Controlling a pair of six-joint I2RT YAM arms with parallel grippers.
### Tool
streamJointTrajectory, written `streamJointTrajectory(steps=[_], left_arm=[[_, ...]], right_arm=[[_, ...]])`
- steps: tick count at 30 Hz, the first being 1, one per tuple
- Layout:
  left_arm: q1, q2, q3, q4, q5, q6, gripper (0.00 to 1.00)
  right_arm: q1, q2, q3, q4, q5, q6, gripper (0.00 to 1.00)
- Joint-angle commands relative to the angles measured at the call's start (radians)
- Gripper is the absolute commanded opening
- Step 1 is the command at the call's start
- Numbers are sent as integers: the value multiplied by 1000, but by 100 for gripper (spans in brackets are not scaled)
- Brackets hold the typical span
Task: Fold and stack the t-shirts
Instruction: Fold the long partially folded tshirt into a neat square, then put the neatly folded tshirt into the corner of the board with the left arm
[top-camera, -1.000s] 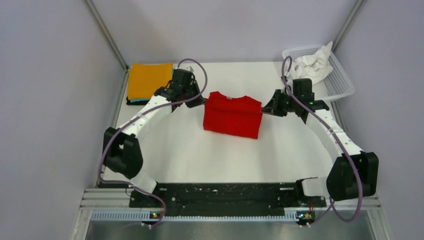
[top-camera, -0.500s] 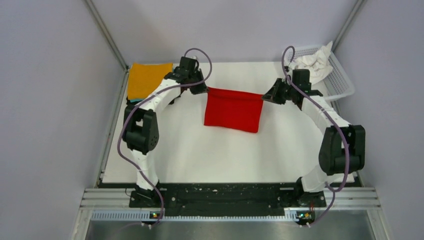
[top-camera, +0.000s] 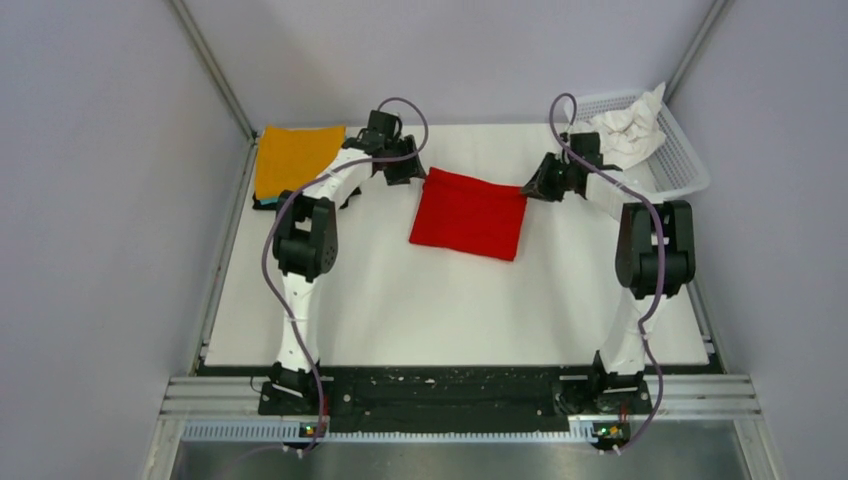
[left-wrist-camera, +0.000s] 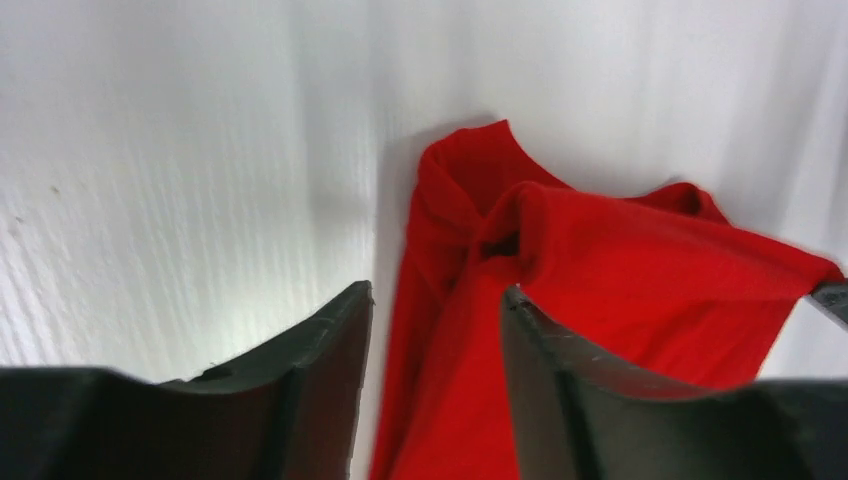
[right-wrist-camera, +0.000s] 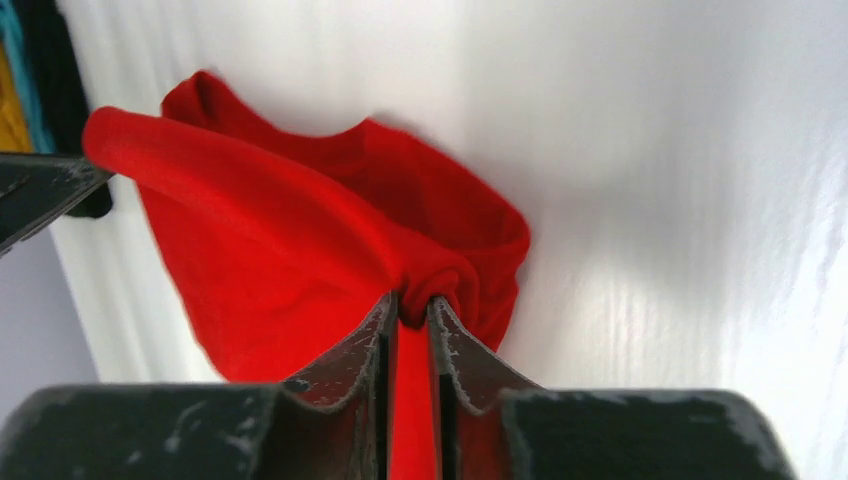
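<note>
As it sags limp on the table (top-camera: 400, 300), far centre, the red shirt (top-camera: 468, 213) looks light and floppy, best held by corners: my right jaws clamp one, my left jaws stand parted around the other.

My left arm (top-camera: 318, 205) reaches far out from its base, with the elbow joint raised and the forearm running on to the wrist. My left gripper (top-camera: 408, 172) points sideways toward my right one. Its fingers (left-wrist-camera: 320, 350) stand well apart. The red t-shirt (top-camera: 468, 212) runs down through the gap, and a sliver of space shows between the cloth and one finger, so nothing is clamped there. My right arm (top-camera: 655, 245) is posed like the left, with its elbow high and its forearm angled inward. My right gripper (top-camera: 535, 187) faces the left one, and its fingers (right-wrist-camera: 345, 365) are pressed nearly together, pinching a bunched fold of the shirt just at their tips.
</note>
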Motion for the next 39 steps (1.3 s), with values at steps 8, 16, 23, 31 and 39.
streamJointTrajectory(steps=[8,16,23,31,39], left_arm=[[32,-87,-59,52,84,62,97],[0,-164,-264,83,107,91,99],[-40,-87,-228,98,105,79,82],[-121,30,-158,76,24,48,63],[-225,168,38,-161,-340,19,18]], right_arm=[[-29,-100,25,51,55,-8,99],[-27,-441,-259,123,63,-21,99],[-29,-578,-340,70,100,-56,99],[-28,-641,-389,47,186,-120,99],[-29,-712,-425,46,235,-148,99]])
